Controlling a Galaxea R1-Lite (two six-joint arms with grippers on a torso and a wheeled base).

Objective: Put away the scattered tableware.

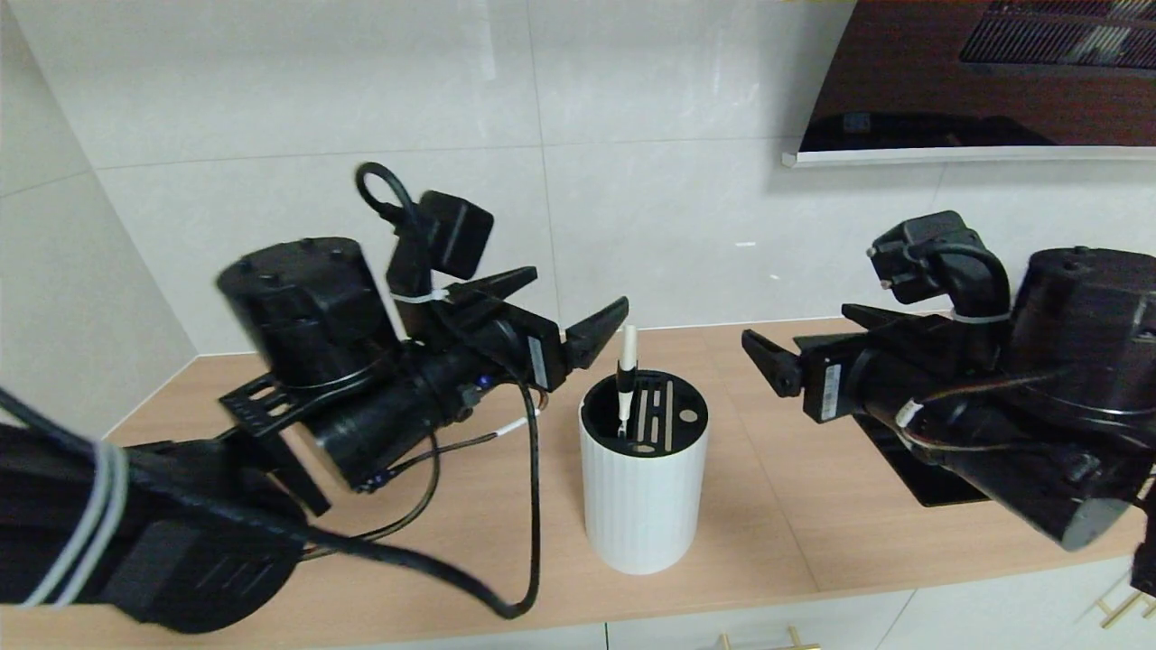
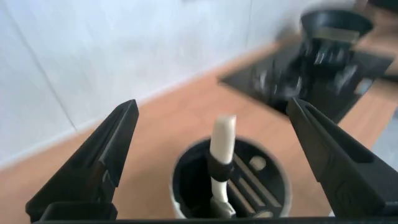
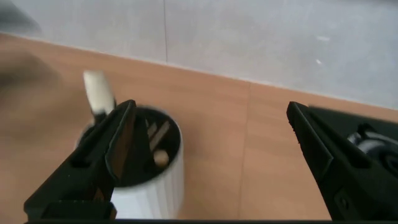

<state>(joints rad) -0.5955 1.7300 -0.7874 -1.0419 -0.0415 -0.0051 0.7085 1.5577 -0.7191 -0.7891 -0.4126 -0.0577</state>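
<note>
The left gripper [image 1: 580, 285] is spread wide and empty. Just below and ahead of its fingertips, the white-handled utensil [image 1: 626, 361] stands upright in a slot of the ribbed holder [image 1: 641, 487]. The right gripper [image 1: 795, 323] is also splayed and holds nothing; the holder sits off its fingertips, towards the other arm. The stowing step looks done for this piece. Next, the left gripper likely needs to lift clear without clipping the handle, then draw back. Both arms are held roughly level above the counter [image 1: 777, 506], fingers pointing inward at each other.
</note>
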